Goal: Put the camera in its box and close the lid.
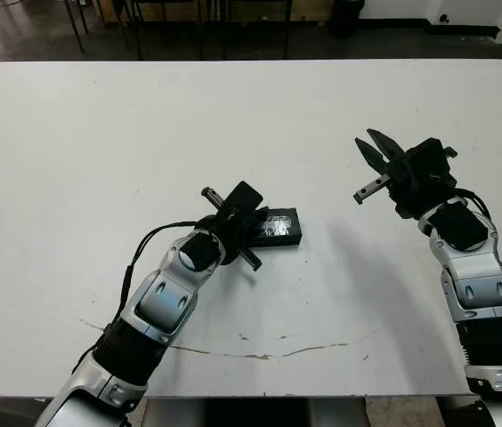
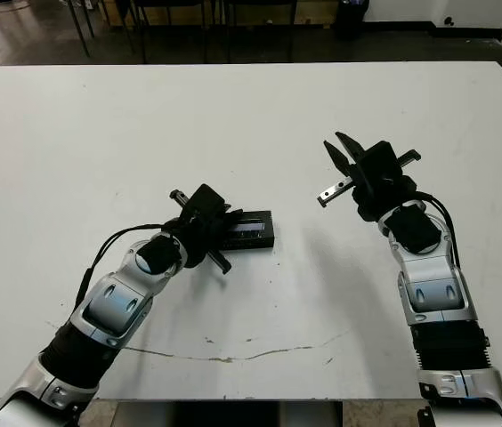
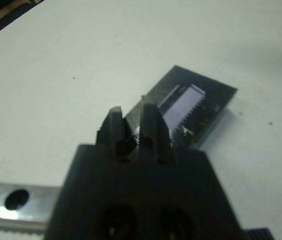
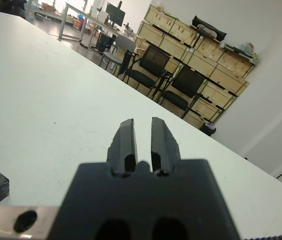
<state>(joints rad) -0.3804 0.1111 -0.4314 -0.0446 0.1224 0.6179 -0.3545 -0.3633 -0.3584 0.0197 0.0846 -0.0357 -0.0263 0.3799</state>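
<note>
The box (image 1: 285, 238) lies near the table's middle, black, with the lid (image 1: 279, 224) flat on top of it. The lid's greyish shiny strip (image 3: 183, 102) faces up. The camera is hidden. My left gripper (image 1: 256, 224) is at the box's left end with its fingers (image 3: 115, 122) close together over the lid's edge, and I cannot tell whether they touch it. My right gripper (image 1: 368, 140) hangs raised above the table well right of the box, its fingers (image 4: 126, 137) nearly together with nothing between them.
A thin brownish crack line (image 1: 260, 354) runs across the table near its front edge. Chairs and wooden crates (image 4: 181, 80) stand beyond the far edge. White tabletop (image 1: 144, 124) stretches around the box.
</note>
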